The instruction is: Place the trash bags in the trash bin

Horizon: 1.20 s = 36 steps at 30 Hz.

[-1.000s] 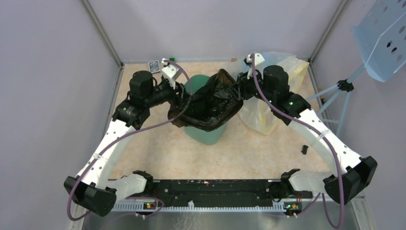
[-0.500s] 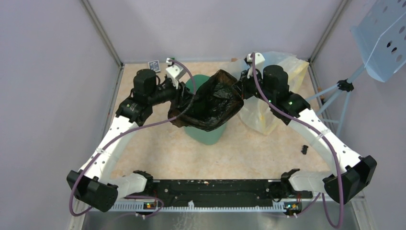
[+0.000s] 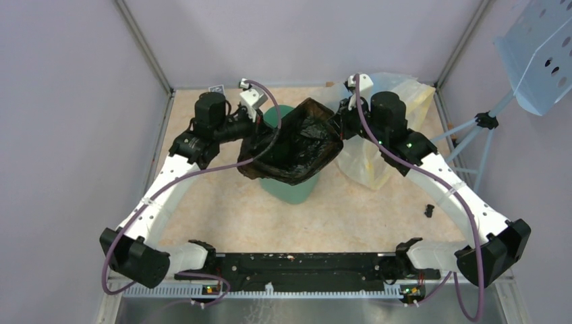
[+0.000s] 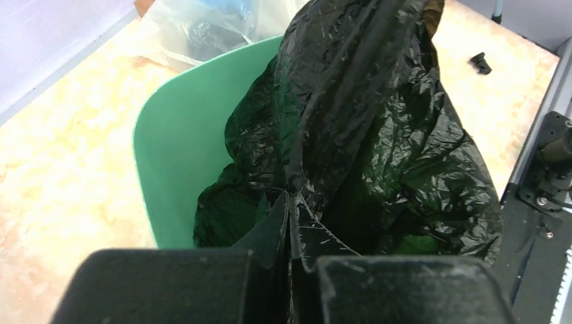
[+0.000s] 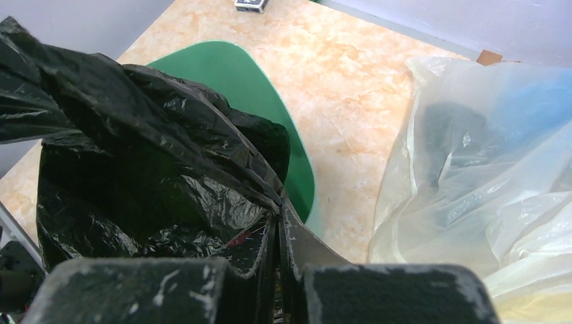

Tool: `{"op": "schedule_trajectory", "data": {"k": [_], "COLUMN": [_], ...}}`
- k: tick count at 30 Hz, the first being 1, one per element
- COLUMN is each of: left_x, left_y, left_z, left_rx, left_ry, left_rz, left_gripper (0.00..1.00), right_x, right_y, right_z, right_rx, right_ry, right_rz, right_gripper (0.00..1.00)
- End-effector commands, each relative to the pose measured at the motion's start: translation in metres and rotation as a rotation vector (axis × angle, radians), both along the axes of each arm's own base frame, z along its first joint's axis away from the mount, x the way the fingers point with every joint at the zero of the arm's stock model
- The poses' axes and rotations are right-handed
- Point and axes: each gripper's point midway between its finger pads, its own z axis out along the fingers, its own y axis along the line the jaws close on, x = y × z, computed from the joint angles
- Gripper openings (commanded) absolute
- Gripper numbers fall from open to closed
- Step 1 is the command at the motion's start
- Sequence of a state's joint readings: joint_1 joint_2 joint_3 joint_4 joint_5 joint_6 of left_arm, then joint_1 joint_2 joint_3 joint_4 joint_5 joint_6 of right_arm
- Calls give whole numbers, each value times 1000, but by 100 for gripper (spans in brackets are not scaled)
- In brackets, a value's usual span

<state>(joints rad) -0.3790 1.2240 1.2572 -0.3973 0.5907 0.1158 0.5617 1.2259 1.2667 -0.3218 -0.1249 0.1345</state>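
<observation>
Over mint-green plastic wastebasket (image 3: 291,192): thin black plastic bag (image 3: 298,143), limp, likely light and slippery; left gripper (image 4: 290,206) and right gripper (image 5: 278,226) pinch opposite mouth edges.

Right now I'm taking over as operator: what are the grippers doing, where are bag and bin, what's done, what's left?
Left gripper: shut on the black bag's edge.
Right gripper: shut on its opposite edge.
Bag: held over the green bin, sagging partly inside, part draped outside the near rim.
Done: bag at the bin.
Left: push it fully in, release.
Clear bags beside the bin: not part of the job.
</observation>
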Motion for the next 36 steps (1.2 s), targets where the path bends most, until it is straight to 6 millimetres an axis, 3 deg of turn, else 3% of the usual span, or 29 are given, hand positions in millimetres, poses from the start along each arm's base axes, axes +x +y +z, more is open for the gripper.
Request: {"op": "schedule_trajectory", "data": {"k": [1, 9, 21, 33, 36], "left_x": [13, 52, 102, 136, 140], "left_y": [4, 41, 73, 68, 65], "left_z": [27, 28, 5, -23, -39], "left_rx": [-11, 43, 82, -22, -23], "left_ry": [-59, -24, 82, 228, 282], "left_rz": [51, 354, 493, 401, 382], "left_gripper": [0, 0, 0, 0, 0], "right_x": [9, 32, 54, 78, 80], "right_y": [-5, -12, -16, 4, 8], "right_z": [37, 23, -6, -34, -45], "right_rx": [51, 5, 10, 30, 30], "right_ry": [-75, 13, 155, 289, 321], "right_rz": [-42, -149, -169, -88, -74], "right_gripper": [0, 0, 0, 0, 0]}}
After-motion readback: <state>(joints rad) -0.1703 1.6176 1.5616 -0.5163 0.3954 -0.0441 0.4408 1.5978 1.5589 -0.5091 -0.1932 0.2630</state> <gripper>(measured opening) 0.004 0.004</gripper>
